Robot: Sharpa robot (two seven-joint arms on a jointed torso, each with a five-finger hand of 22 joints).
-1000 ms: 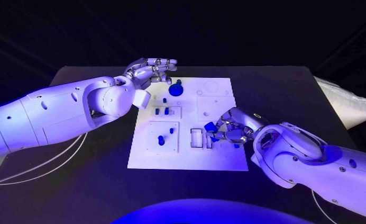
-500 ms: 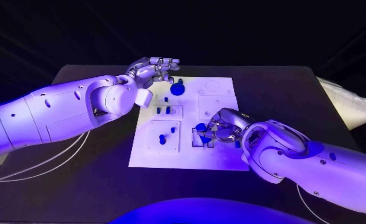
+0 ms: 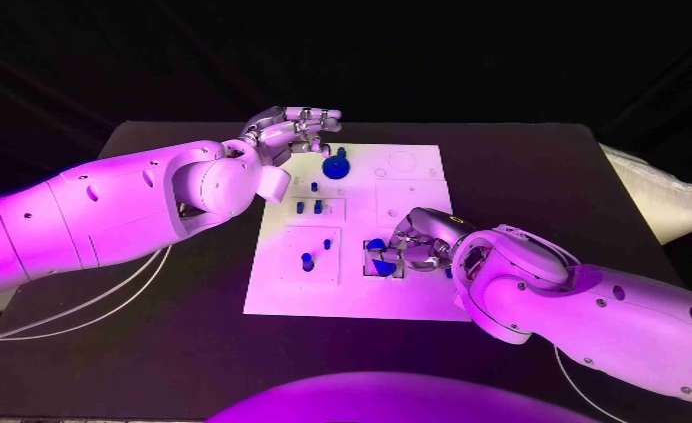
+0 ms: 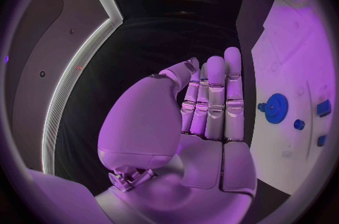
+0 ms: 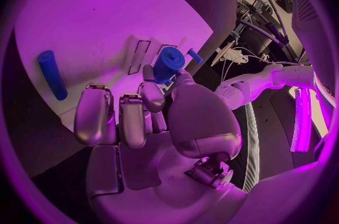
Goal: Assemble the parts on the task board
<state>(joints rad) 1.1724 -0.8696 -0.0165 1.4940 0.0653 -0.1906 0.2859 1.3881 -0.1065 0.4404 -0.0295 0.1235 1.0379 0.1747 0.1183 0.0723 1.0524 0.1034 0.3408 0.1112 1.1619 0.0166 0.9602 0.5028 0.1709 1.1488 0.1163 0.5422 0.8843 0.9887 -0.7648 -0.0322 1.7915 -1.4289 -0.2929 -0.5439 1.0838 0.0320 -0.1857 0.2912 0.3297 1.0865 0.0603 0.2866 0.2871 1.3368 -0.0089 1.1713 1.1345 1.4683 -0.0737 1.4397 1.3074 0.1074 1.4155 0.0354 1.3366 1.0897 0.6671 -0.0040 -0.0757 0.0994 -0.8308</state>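
Compared with one second ago, the right hand (image 3: 411, 243) has moved across the white board (image 3: 418, 293) toward the left arm's side, and now it is over the narrow slots near the middle of the board's near half. It carries a blue cylinder (image 5: 168, 64), which is pinched between the thumb and one finger. In the right wrist view this cylinder sticks out past the fingertips (image 5: 148, 73), just above two rectangular slots; I cannot tell if it already touches the board. The other fingers are curled beside it.

The left hand (image 3: 293, 129) has hardly changed. It hovers at the far left corner of the board, over the black bench (image 3: 548, 173). Its fingers (image 4: 215, 94) are straight and close together, and they hold nothing.

A blue gear (image 4: 276, 108) lies on the board beside the left fingers. A long blue rod (image 5: 52, 73) lies flat on the board, well apart from the right fingers.
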